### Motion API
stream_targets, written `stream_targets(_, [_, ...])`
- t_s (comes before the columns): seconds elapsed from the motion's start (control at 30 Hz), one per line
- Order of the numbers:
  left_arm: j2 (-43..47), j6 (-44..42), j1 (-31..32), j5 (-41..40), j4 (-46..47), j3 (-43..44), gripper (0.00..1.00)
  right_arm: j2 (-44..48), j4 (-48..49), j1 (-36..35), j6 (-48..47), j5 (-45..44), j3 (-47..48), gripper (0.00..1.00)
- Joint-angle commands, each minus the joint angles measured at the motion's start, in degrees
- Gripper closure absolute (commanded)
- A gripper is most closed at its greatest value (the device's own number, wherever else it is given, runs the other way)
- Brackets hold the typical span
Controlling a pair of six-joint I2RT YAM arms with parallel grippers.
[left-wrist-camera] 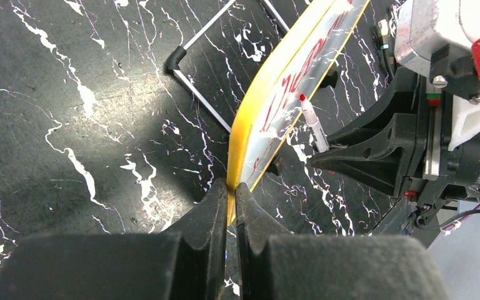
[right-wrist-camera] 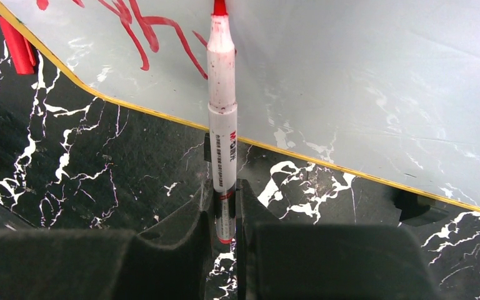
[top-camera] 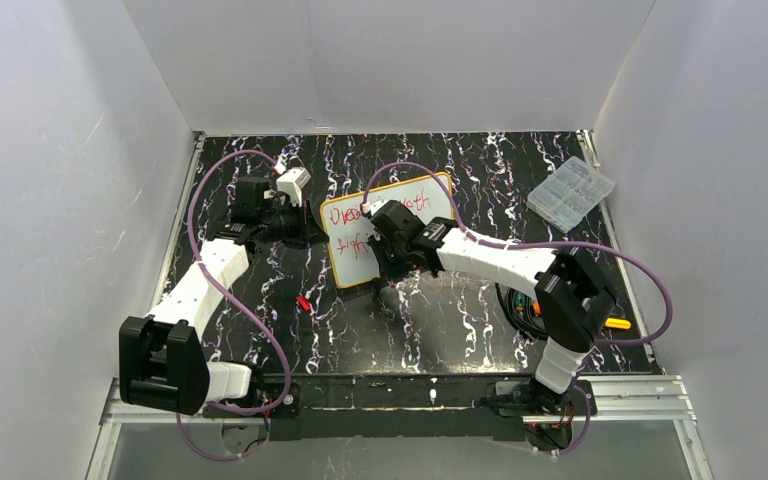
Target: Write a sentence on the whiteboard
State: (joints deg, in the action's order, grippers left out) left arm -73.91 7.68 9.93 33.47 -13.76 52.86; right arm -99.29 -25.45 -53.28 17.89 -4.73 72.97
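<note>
Small white yellow-framed whiteboard [top-camera: 350, 262]: standing tilted at the middle of the black marbled table [top-camera: 460, 320], bearing a red handwritten sentence [top-camera: 344, 216]. Probably handling light, stiff, slick-faced and tippy, with the frame edge offering the best hold. Left pincer [left-wrist-camera: 231, 187] clamping its left edge; right pincer [right-wrist-camera: 225, 194] gripping a red-tipped white marker [right-wrist-camera: 222, 94].
</note>
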Motion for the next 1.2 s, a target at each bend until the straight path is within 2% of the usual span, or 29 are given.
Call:
stream_targets(0.0, [2.7,-0.3,0.2,1.4,0.1,-0.4,1.0,-0.6,0.8,-0.1,0.9,1.5,-0.6,0.99])
stream_targets(0.6, [3.2,-0.3,0.2,1.4,0.0,-0.5,1.0,-0.9,0.5,-1.6,2.7,2.9,-3.9,0.99])
stream_targets(0.97, [3.3,-0.2,0.2,1.4,0.0,-0.5,1.0,0.6,-1.6,-1.5,2.4,-3.7,-1.5,0.99])
stream_targets(1.17, [3.4,-0.3,0.2,1.3,0.0,-0.6,1.0,3.0,0.1,-1.4,1.6,-3.1,-0.8,0.99])
